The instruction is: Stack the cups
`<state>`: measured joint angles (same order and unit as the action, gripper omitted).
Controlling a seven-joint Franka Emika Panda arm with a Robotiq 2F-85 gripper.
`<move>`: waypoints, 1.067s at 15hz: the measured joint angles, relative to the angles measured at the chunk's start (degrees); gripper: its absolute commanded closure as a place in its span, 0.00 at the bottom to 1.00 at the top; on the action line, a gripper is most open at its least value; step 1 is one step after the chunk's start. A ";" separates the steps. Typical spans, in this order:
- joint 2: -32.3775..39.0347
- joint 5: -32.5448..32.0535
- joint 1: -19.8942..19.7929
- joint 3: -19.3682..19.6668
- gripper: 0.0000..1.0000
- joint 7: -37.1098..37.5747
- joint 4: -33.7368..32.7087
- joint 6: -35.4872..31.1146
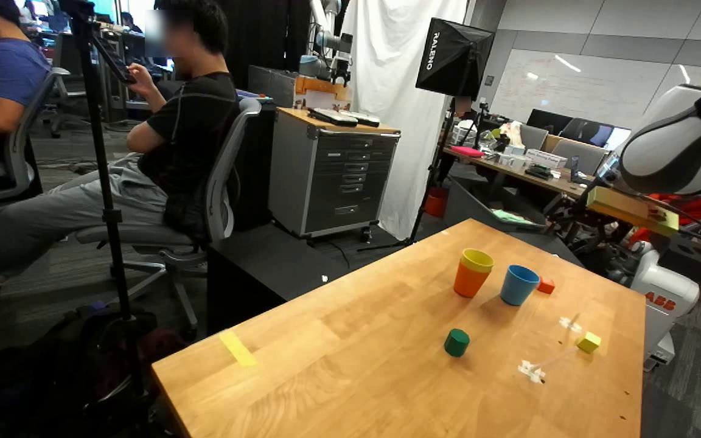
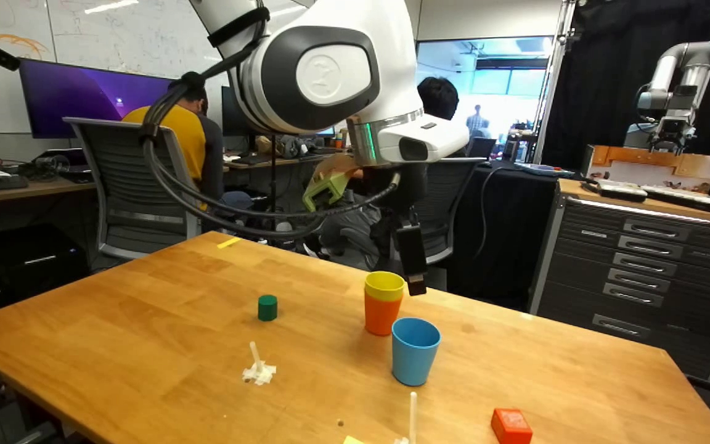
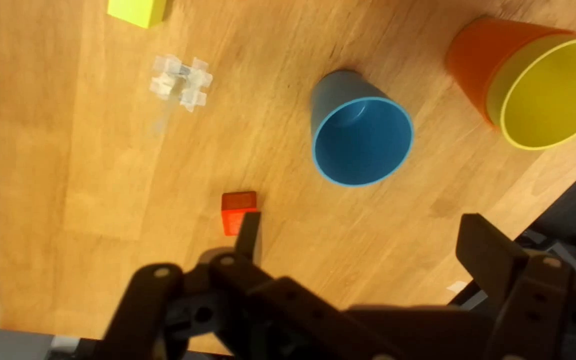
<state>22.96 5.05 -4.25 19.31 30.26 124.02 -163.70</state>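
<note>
This is a robotics lab: in an exterior view, a cabinet and another robot arm are beyond the far edge of the table.

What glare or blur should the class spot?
In an exterior view, bright streaks cross the white whiteboard, and a black-shirted seated person has a blurred face; in an exterior view, the rectangular window looks washed out; in the wrist view, a highlight glints inside the blue plastic tapered cup.

The arm was white with a dark grey ring, a black strap and thick dark cables; pale screws dotted the black gripper.
</note>
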 measured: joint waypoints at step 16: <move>3.78 4.48 -3.65 -0.66 0.00 -0.05 -1.53 0.29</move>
<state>26.74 9.53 -7.90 18.64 30.21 122.49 -163.42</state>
